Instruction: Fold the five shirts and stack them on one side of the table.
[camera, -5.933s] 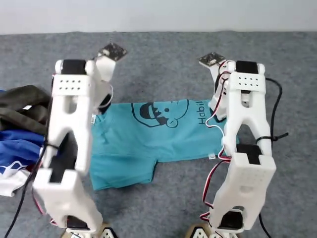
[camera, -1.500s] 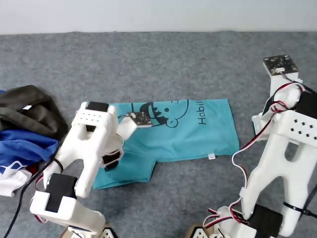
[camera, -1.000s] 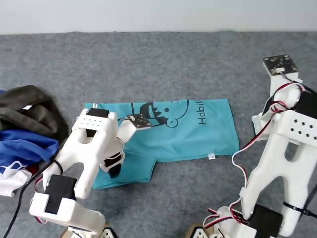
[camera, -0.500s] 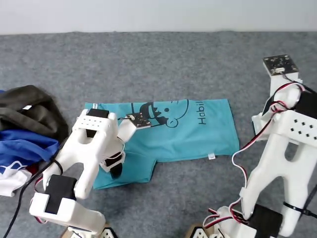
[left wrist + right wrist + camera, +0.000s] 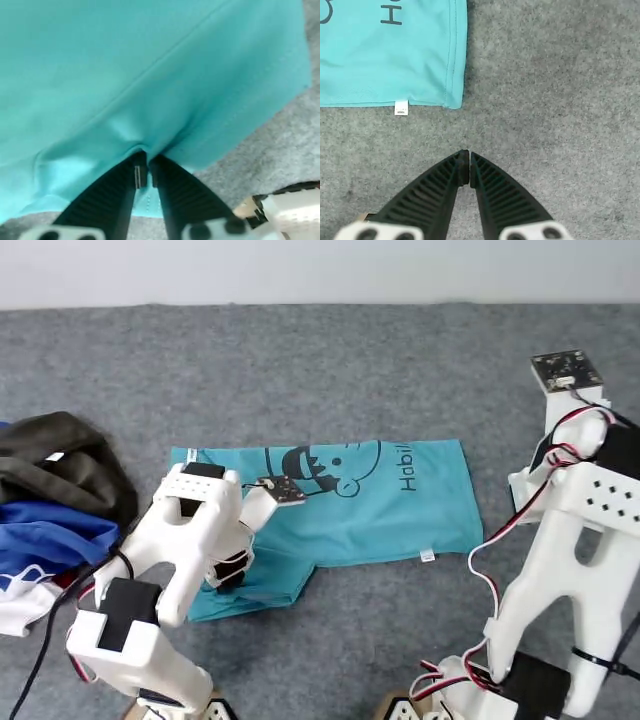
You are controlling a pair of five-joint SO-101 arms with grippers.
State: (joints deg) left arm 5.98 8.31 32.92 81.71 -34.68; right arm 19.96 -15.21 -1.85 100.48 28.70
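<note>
One teal shirt point(image 5: 380, 505), left claw point(image 5: 145, 167) pinching it; right claw point(image 5: 466, 167) closed.

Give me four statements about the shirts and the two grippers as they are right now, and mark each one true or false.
1. The left gripper is shut on the teal shirt. True.
2. The right gripper grips the teal shirt's corner. False: it is shut over bare grey carpet, apart from the shirt.
3. The teal shirt lies print side down. False: its cartoon print faces up.
4. A heap of shirts lies on the left arm's side of the table. True.
</note>
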